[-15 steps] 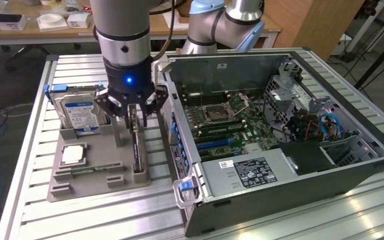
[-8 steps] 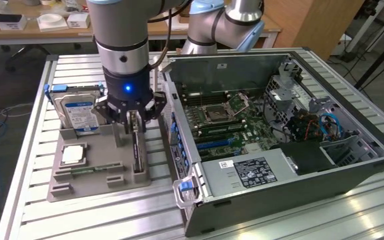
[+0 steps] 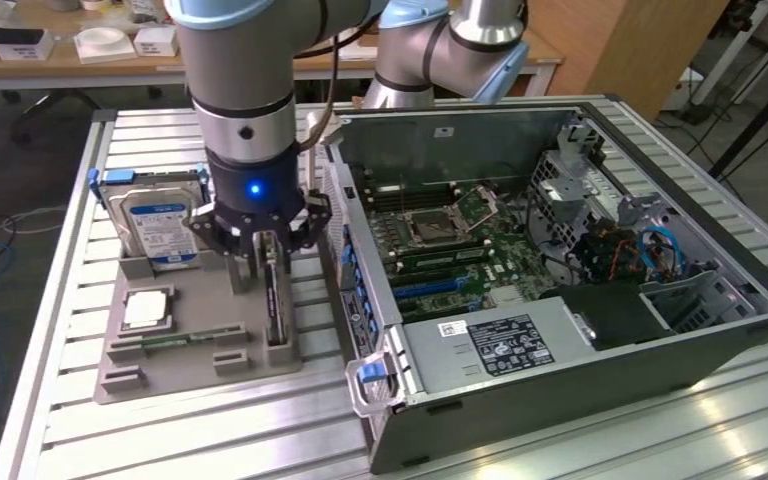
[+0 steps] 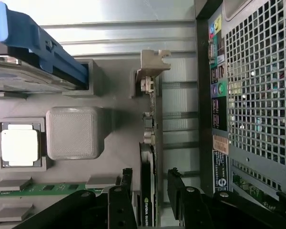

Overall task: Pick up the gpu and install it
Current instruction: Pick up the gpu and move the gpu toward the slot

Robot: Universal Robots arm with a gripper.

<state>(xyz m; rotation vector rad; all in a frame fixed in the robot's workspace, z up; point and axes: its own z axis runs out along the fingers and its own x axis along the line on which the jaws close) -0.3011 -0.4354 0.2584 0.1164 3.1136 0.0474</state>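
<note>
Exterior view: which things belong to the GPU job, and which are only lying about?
Job: gpu, standing in the grey tray; gripper, open around it; computer case.
Lying about: hard drive, processor, memory stick.

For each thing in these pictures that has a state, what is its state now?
graphics card: standing on edge in the grey holder, not lifted.
gripper: open, straddling the graphics card.
hard drive: upright in the holder.
processor: lying flat in its recess.
memory stick: standing on its long edge in the holder.
computer case: side open, mainboard showing.
</note>
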